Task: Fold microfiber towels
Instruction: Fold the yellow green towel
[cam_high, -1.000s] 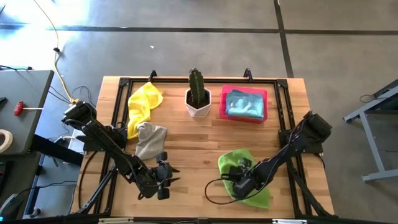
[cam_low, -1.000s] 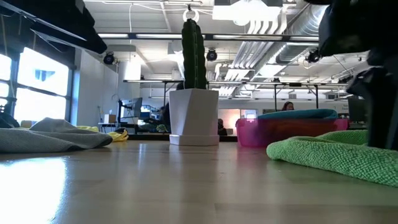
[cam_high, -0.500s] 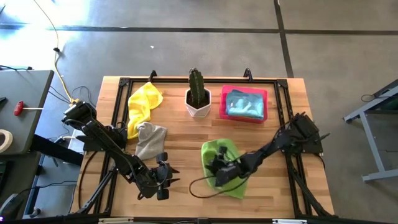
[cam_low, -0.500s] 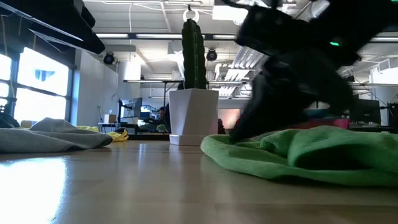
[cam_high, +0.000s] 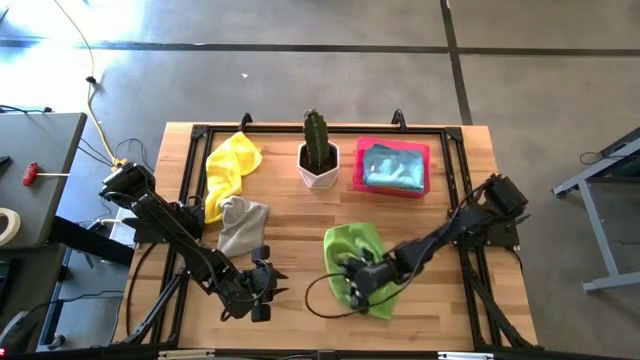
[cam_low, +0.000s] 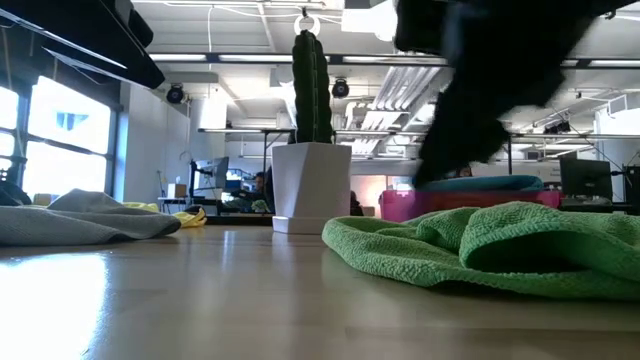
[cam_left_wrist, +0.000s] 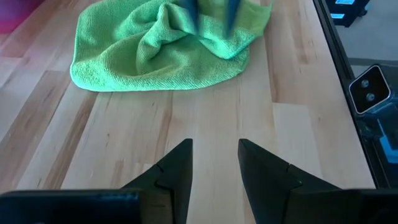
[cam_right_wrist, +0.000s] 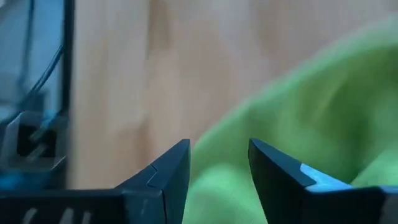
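Barely started, by my reckoning: nothing on the table (cam_high: 290, 225) looks folded yet. My green towel (cam_high: 352, 265) lies rumpled in a loose heap near the front middle of the boards, creased and bunched, not squared. A grey towel (cam_high: 240, 225) sits crumpled toward my left side, touching or just overlapping the lower end of a yellow towel (cam_high: 230, 165) that trails to the back edge. A light blue towel (cam_high: 392, 167) is piled in the pink tray (cam_high: 358, 170) at the back, beside the potted cactus (cam_high: 319, 150). So all four appear to need flattening and folding; the blue one may be roughly folded, but from above I cannot tell. My right gripper (cam_high: 358, 283) hangs over the near part of the green towel, fingers parted with nothing between them; in its wrist view the green cloth fills the space just beyond the fingertips (cam_right_wrist: 177, 155), close but not pinched. From table height the arm shows raised clear of the cloth. My left gripper (cam_high: 268, 285) waits low over bare wood left of the green towel, fingers (cam_left_wrist: 180, 162) spread and empty, the heap lying ahead of it and well apart.
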